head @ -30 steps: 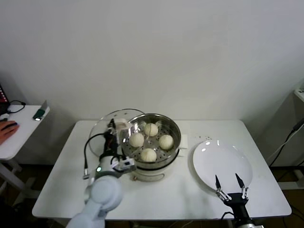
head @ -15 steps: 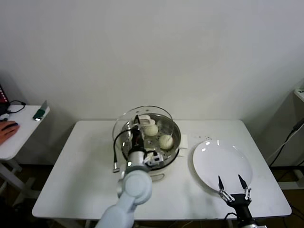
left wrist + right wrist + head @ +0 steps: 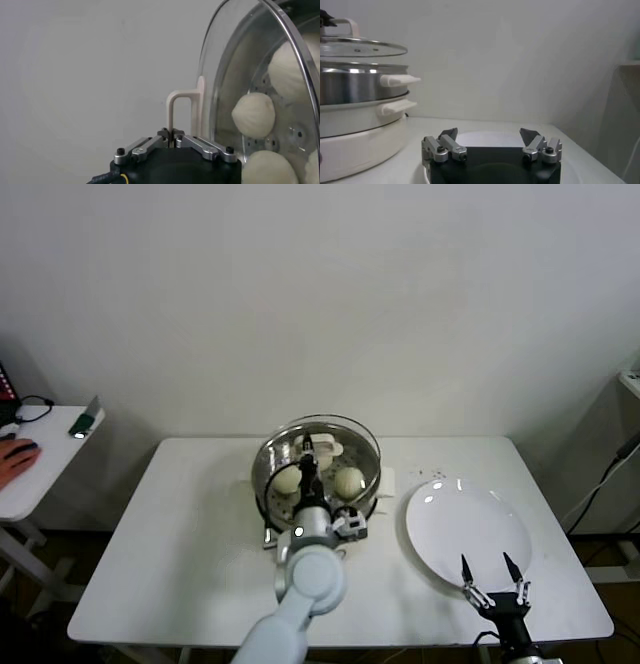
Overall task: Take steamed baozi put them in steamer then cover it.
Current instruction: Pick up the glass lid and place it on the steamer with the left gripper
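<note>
the left gripper [image 3: 173, 134] is closed tight on the cream handle [image 3: 181, 107] of the glass lid [image 3: 318, 446], holding the lid over the steamer [image 3: 370, 479], which stands near the middle of the white table [image 3: 150, 554]. from the right wrist view the lid [image 3: 360, 47] sits level just above the steel basket, though whether its rim touches the basket is not clear. the buns [image 3: 254, 114] lie inside on the perforated floor, seen through the glass; three show plainly in the left wrist view. the right gripper [image 3: 493, 577] hangs with its fingers spread wide and holding nothing, at the near edge of the white plate [image 3: 467, 526], which lies on the table to the right of the steamer
</note>
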Available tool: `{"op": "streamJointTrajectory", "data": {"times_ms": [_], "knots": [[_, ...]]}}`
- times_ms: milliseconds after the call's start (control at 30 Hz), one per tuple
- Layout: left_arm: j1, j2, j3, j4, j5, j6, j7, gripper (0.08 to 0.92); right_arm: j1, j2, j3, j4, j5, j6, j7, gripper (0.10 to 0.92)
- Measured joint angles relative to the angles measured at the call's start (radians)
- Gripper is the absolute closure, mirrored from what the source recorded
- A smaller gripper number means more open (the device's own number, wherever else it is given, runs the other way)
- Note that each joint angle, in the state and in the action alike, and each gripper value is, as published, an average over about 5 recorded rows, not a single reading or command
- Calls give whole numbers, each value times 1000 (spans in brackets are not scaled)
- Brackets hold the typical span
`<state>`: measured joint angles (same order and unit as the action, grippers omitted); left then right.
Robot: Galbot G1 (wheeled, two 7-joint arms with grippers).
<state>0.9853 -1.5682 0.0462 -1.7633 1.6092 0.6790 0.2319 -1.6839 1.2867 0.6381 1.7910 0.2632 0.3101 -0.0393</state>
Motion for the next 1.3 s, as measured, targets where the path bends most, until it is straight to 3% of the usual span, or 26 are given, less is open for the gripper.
{"op": "streamJointTrajectory", "data": {"times_ms": [800,1300], "knots": [[23,-11,-10,66,79,-36,-44,868,0,11,0,-5,-2,14,1,203],[18,2,4,55,61,-31,-28,868,2,14,-5,-3,-11,13,-4,203]]}}
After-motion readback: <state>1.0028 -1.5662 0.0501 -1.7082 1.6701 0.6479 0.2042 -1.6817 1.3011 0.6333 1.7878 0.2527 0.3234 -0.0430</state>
